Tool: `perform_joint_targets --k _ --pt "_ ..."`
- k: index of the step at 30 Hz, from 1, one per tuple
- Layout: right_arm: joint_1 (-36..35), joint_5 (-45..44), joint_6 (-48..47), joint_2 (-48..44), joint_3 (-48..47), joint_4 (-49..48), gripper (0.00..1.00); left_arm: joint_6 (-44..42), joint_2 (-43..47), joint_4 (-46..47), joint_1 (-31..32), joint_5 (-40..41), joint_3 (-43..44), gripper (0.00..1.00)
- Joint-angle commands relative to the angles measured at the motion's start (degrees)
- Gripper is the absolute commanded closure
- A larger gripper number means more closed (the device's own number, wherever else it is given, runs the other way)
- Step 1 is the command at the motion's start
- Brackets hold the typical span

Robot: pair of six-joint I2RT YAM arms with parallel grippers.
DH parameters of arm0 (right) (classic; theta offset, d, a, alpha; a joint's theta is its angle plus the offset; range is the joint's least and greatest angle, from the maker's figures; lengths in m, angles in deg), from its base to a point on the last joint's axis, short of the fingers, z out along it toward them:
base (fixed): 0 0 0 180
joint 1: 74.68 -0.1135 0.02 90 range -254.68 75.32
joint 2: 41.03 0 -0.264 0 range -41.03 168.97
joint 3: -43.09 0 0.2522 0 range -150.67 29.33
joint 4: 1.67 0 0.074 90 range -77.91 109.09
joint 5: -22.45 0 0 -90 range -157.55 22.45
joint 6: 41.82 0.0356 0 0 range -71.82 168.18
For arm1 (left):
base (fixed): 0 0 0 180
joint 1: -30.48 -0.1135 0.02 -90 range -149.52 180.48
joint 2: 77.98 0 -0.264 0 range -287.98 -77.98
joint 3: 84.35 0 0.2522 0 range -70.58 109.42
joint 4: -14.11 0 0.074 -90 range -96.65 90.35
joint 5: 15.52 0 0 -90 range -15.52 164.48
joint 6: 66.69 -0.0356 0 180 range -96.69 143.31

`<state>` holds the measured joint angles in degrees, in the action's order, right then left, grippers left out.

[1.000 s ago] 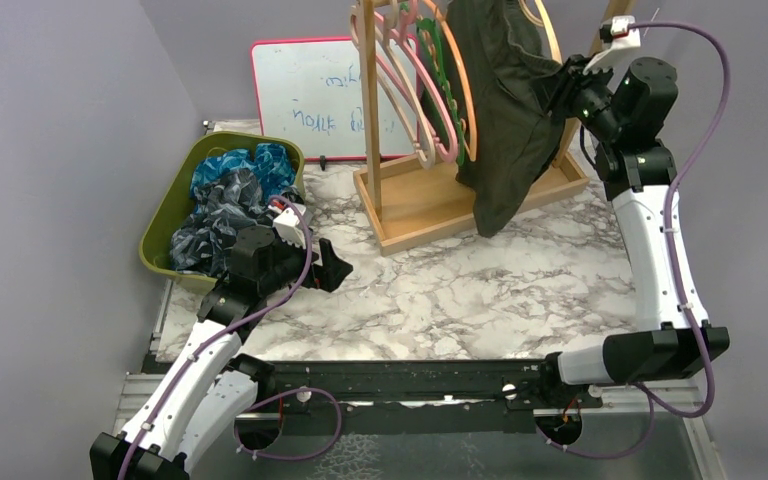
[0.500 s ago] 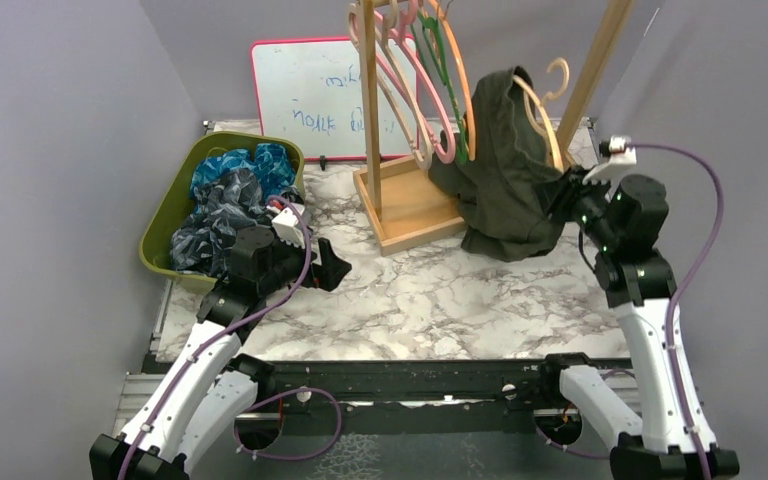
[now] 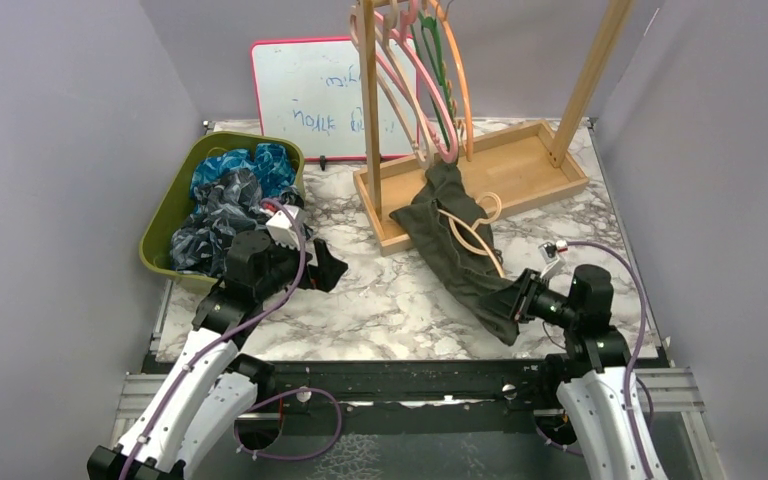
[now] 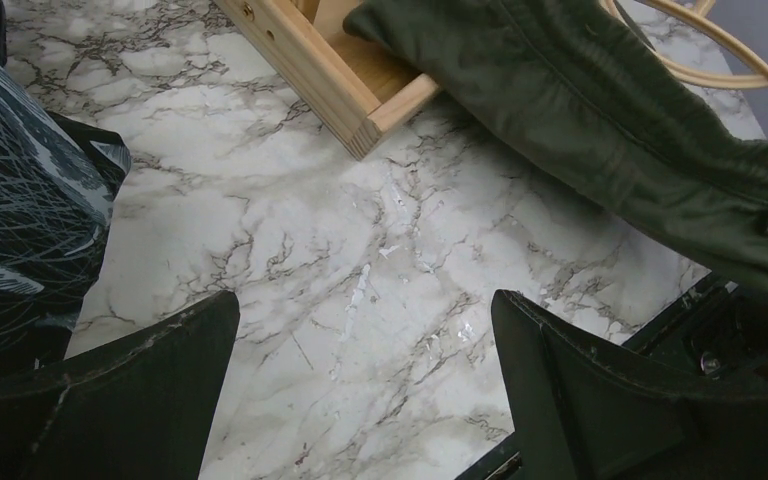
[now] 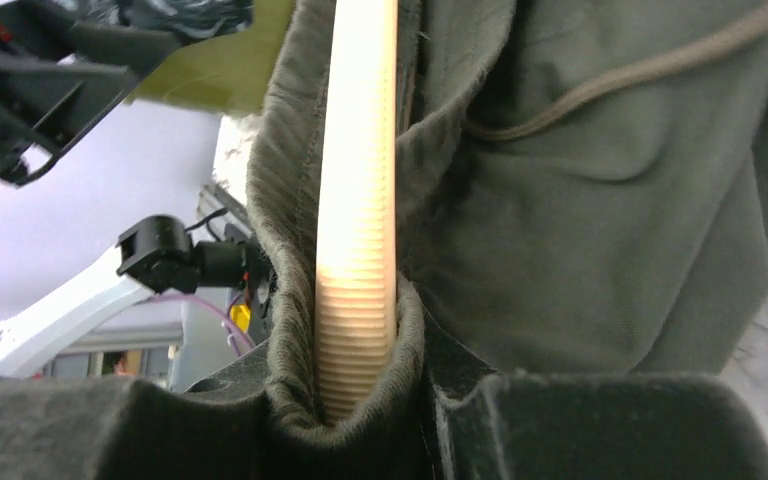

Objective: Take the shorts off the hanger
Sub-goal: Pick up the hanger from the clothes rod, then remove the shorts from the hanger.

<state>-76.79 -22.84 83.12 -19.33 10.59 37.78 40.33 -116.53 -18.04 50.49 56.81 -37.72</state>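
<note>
While right gripper (image 3: 516, 300) pinches olive shorts (image 3: 452, 250), arm (image 3: 600, 352) folded low, left gripper (image 4: 365, 305) agape

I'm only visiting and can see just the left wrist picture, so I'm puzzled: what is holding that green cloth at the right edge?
Observer: The right gripper, shut on the near end of the olive shorts; they lie stretched from the rack across the table.
Operator: Is the hanger out of them?
Observer: No. The right wrist view shows the ribbed hanger pinched inside a fold of the cloth.
Operator: And the dark stuff on my left?
Observer: Those are dark plastic bags heaped in a green bin.
</note>
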Motion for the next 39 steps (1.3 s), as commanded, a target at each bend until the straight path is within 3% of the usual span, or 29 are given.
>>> perform_joint_targets --k 1,6,12,20,25,32,39 --pt "0.00 13.79 -2.64 -4.00 -1.96 3.04 0.99 2.51 3.30 0.67 0.23 1.50 -0.61 0.01" --pt "-0.01 23.47 -9.24 -0.86 -3.80 4.41 0.99 10.21 6.80 7.35 0.26 -0.80 -3.66 0.01" --pt "-0.04 29.09 -5.76 -2.85 -2.48 -1.00 0.99 23.47 8.66 22.12 0.22 -7.02 -8.96 0.04" --pt "0.00 26.76 -5.78 0.14 -1.82 -1.56 0.99 19.48 -4.24 19.05 1.27 -9.43 -2.24 0.18" --pt "-0.09 24.49 -7.88 4.33 -2.12 -2.07 0.99 17.54 -9.26 18.05 9.18 0.38 1.75 0.19" --pt "-0.80 22.31 -9.68 5.72 -3.50 -1.03 0.99 15.57 -21.21 12.89 26.99 24.13 9.66 0.24" --pt "-2.20 19.55 -10.93 5.33 -4.56 -0.07 0.99 17.17 -23.86 13.46 29.77 31.80 11.57 0.23"
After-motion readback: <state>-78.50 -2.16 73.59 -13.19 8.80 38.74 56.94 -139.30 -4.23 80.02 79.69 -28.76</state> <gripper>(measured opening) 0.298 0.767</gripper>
